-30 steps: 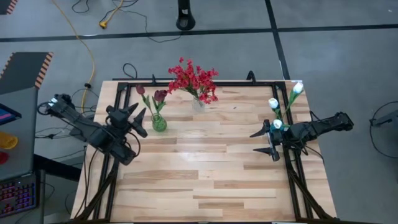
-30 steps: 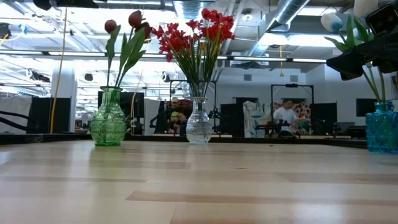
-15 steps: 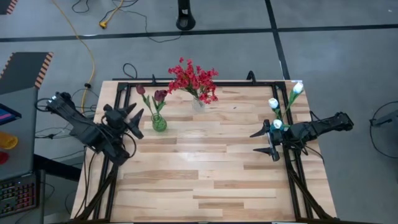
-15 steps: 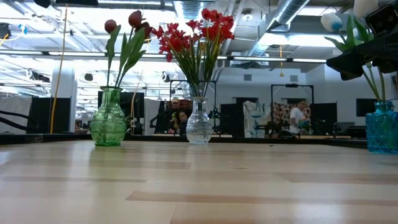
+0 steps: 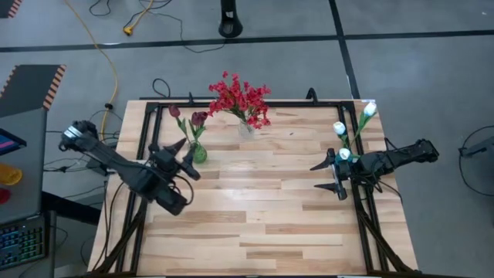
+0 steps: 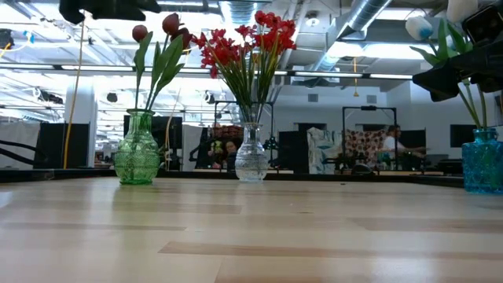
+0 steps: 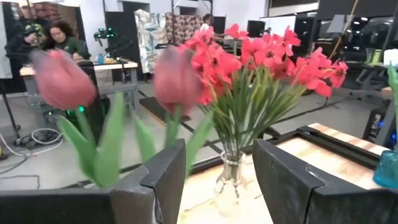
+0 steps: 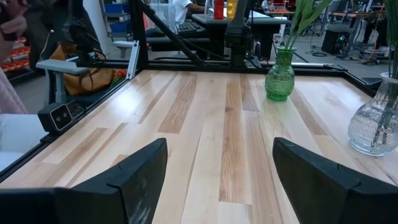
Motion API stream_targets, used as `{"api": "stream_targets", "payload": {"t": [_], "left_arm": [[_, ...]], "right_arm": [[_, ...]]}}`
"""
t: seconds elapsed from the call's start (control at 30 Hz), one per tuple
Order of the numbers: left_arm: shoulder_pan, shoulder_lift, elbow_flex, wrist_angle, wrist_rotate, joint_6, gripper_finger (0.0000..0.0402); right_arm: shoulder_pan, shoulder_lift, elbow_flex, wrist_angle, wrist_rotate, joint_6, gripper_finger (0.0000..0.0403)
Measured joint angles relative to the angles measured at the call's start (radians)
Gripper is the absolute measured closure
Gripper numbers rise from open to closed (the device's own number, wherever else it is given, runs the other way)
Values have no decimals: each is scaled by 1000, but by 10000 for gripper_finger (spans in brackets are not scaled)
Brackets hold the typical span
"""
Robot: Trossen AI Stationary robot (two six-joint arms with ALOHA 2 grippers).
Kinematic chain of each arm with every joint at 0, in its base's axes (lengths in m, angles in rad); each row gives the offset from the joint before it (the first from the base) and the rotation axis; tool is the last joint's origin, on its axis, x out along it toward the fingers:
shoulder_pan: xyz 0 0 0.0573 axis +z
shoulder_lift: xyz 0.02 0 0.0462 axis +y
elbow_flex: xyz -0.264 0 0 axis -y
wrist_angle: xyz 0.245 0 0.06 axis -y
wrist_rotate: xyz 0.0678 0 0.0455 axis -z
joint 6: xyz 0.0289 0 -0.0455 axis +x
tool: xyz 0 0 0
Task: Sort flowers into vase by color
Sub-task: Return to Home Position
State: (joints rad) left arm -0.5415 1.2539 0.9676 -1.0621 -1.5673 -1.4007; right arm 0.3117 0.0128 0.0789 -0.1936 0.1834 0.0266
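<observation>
Green vase (image 6: 137, 151) whole in low view, overhead beside left tool (image 5: 187, 157)

Just ahead of left tool (image 5: 184, 157): green vase (image 5: 198, 154) and dark tulips (image 5: 199, 118), blocking. Ahead of right tool (image 5: 327, 177): bare table (image 5: 255, 208), open passage.

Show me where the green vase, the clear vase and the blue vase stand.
green vase (image 6: 137, 161): low view, on its round belly.
clear vase (image 6: 251, 163): low view, on its glass belly.
blue vase (image 6: 481, 165): low view, on its patterned body.
</observation>
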Motion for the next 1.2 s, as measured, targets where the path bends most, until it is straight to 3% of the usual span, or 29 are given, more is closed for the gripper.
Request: {"api": "stream_targets", "payload": {"t": [0.33, 0.57, 0.67, 0.8, 0.9, 1.0, 1.2], "left_arm": [[46, 143, 93, 198, 2, 151, 228], [146, 226, 187, 307, 98, 389, 228], [198, 238, 189, 530, 213, 651, 228], [286, 238, 189, 890, 469, 1057, 232], [347, 238, 189, 1097, 675, 1272, 253], [396, 237, 190, 1148, 801, 1339, 286], [433, 188, 164, 1137, 857, 1370, 380]], "right_arm": [[0, 0, 0, 0, 0, 0, 85], [0, 0, 0, 0, 0, 0, 85], [0, 0, 0, 0, 0, 0, 85], [0, 0, 0, 0, 0, 0, 85], [0, 0, 0, 0, 0, 0, 85], [0, 0, 0, 0, 0, 0, 85], [0, 0, 0, 0, 0, 0, 85]]}}
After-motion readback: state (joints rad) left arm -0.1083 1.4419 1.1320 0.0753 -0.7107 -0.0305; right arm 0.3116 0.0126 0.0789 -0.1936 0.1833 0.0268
